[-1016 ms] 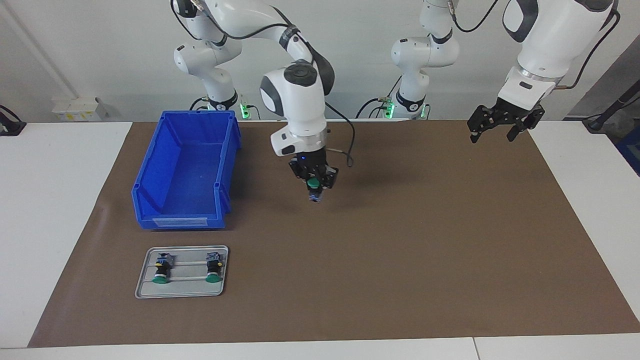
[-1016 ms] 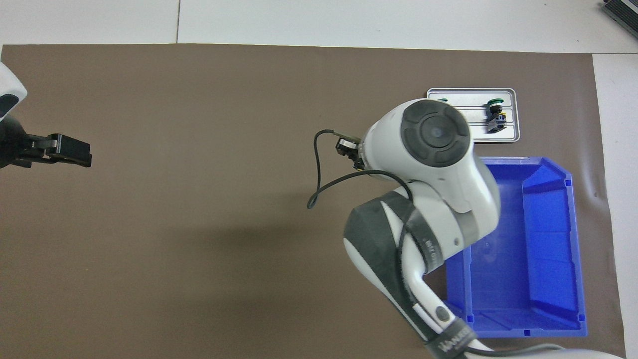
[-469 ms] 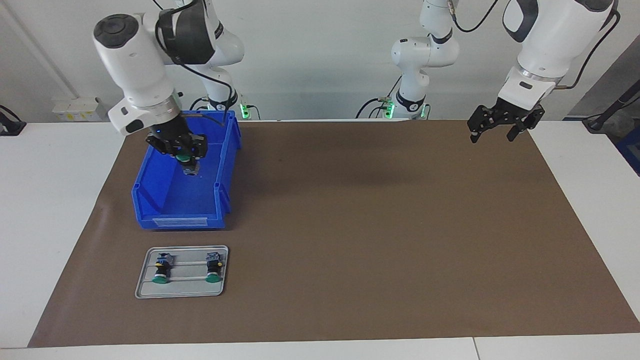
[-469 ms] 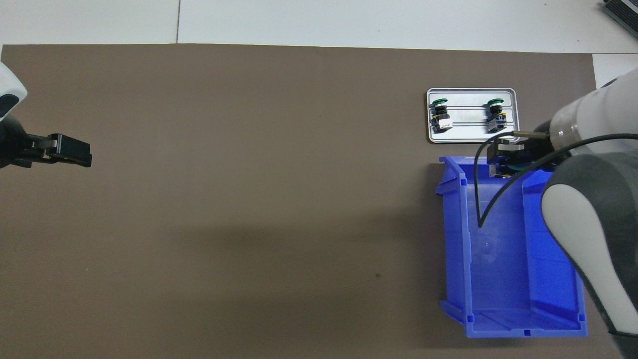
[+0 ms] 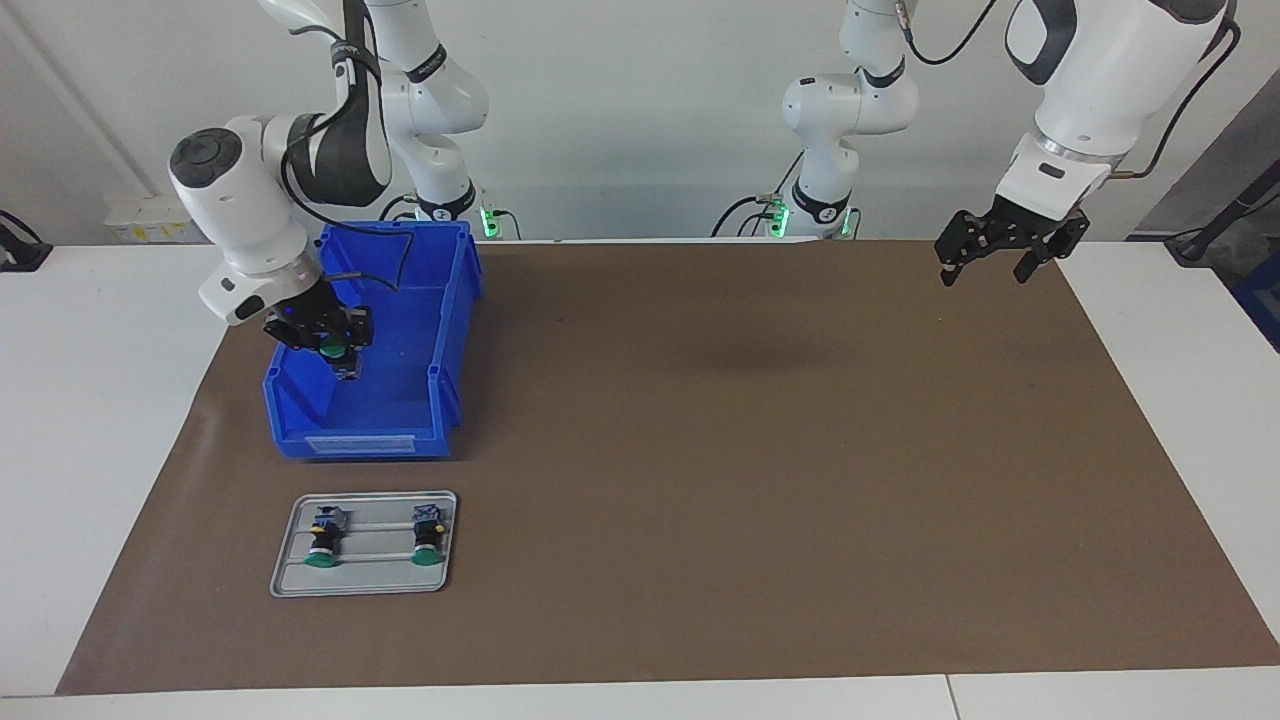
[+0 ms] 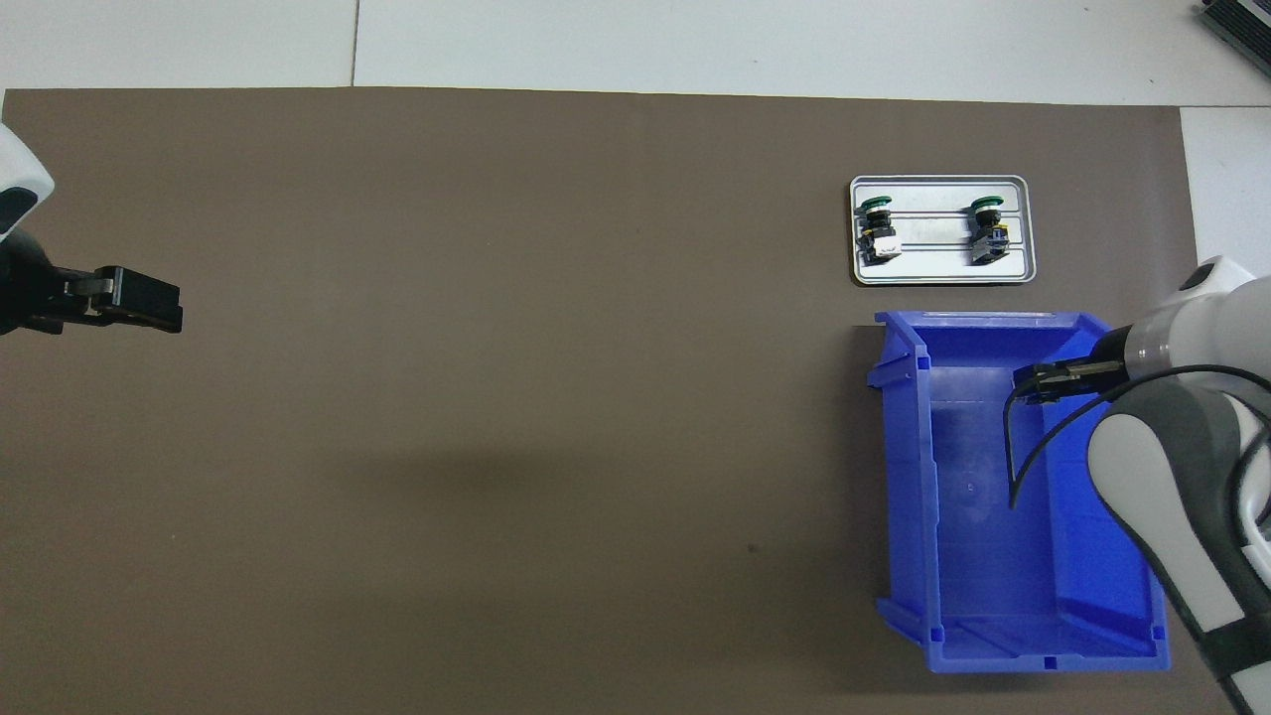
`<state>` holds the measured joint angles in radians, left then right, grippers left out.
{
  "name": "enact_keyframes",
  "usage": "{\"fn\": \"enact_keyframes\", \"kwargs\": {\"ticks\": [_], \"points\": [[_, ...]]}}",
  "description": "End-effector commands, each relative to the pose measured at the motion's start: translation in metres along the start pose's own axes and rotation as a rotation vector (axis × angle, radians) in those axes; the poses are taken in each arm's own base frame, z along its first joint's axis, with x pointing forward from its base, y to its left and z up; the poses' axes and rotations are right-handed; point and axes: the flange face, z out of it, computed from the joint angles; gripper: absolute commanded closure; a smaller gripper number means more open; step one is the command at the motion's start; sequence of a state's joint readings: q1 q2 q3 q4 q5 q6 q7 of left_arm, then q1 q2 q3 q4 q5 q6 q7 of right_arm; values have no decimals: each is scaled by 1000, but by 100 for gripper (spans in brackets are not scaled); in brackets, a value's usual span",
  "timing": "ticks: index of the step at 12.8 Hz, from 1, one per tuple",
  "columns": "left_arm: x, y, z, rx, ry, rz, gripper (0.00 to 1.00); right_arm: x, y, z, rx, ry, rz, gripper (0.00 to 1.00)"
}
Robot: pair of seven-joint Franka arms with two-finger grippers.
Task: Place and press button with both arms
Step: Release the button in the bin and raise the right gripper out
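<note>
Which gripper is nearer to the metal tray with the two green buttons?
Right. The right gripper hangs over the blue bin next to the metal tray, holding a green button. The left gripper waits over the mat's other end.

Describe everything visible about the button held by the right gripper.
The button has a round green cap and a black body with a small bluish-grey block hanging below. The right gripper is shut on it and holds it in the air over the inside of the blue bin, cap uppermost. Nothing else touches it.
</note>
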<state>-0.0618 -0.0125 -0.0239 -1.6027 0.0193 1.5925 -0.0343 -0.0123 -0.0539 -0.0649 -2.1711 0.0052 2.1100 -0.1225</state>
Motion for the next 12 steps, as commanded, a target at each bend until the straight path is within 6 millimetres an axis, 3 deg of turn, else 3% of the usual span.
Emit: {"fn": "enact_keyframes", "kwargs": {"ticks": [1, 8, 9, 11, 12], "points": [[-8, -2, -1, -8, -6, 2, 0, -26, -4, 38, 8, 5, -25, 100], [-8, -2, -1, -8, -6, 2, 0, -35, -9, 84, 10, -5, -7, 100], [-8, -2, -1, -8, -6, 2, 0, -34, -12, 85, 10, -3, 12, 88], [-8, -2, -1, -8, -6, 2, 0, -26, -8, 76, 8, 14, 31, 0], [-8, -2, -1, -8, -6, 2, 0, -17, -7, 60, 6, 46, 57, 0]]}}
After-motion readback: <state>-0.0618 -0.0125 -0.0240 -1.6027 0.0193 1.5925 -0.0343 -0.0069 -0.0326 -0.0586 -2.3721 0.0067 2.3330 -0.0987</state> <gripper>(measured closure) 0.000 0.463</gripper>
